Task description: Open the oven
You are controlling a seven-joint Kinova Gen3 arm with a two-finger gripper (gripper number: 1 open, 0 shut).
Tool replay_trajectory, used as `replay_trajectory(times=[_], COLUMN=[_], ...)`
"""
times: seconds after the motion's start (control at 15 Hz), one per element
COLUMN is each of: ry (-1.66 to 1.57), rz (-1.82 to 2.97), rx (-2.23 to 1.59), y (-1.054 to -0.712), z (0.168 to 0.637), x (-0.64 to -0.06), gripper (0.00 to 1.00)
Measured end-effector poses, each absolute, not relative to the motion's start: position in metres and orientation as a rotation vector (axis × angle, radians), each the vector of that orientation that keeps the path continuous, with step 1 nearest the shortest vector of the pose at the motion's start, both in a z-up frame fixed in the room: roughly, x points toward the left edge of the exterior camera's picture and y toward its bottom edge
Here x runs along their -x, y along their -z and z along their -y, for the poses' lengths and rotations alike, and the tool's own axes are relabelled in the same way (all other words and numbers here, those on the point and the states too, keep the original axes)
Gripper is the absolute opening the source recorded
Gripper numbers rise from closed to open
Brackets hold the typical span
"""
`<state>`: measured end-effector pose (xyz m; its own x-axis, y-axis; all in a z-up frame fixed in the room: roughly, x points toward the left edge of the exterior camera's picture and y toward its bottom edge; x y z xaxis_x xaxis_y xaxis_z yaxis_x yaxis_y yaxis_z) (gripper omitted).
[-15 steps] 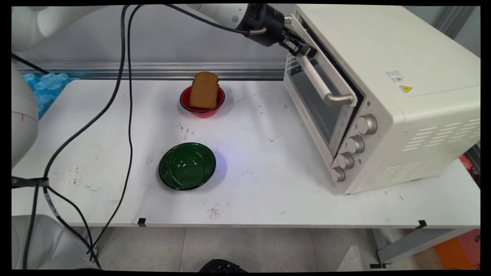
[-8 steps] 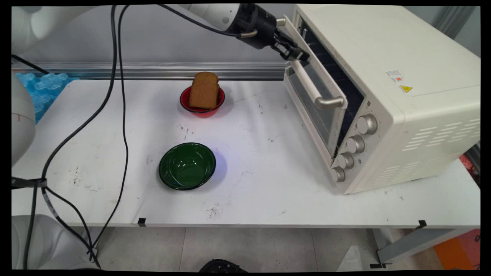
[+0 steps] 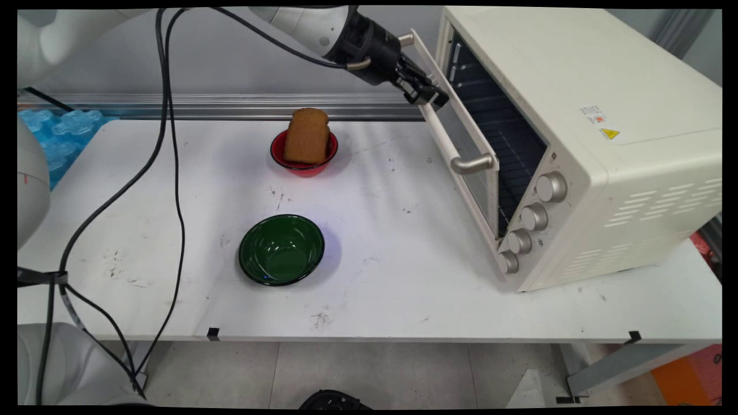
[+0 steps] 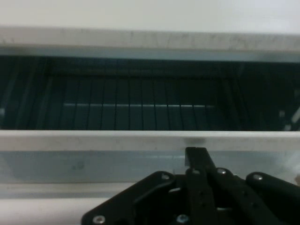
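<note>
White arm comes in from upper left, high over the far side of the bench, forearm angled down to the right, black cables hanging off it. Black wrist and claw (image 3: 425, 97) (image 4: 199, 161) point down-right, fingers drawn together at the oven door's top edge. In hand view the linkage rises from the bottom edge, one finger tip up against a pale bar.

I'm seeing the cream oven (image 3: 582, 138) sitting at the table's right, its glass door (image 3: 461, 150) hanging partly open, the gripper (image 3: 426, 95) touching its top edge.
</note>
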<state>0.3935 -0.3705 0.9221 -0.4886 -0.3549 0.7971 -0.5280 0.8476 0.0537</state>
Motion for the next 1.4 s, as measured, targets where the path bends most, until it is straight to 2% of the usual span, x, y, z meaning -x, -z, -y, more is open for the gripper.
replay_trajectory(times=[0.8, 1.4], ry=[-0.239, -0.250], rz=[2.184, 2.213], rx=[-0.667, -0.645], y=[-0.887, -0.879], z=[0.365, 0.370], x=[-0.400, -0.396], gripper=[0.00, 0.00])
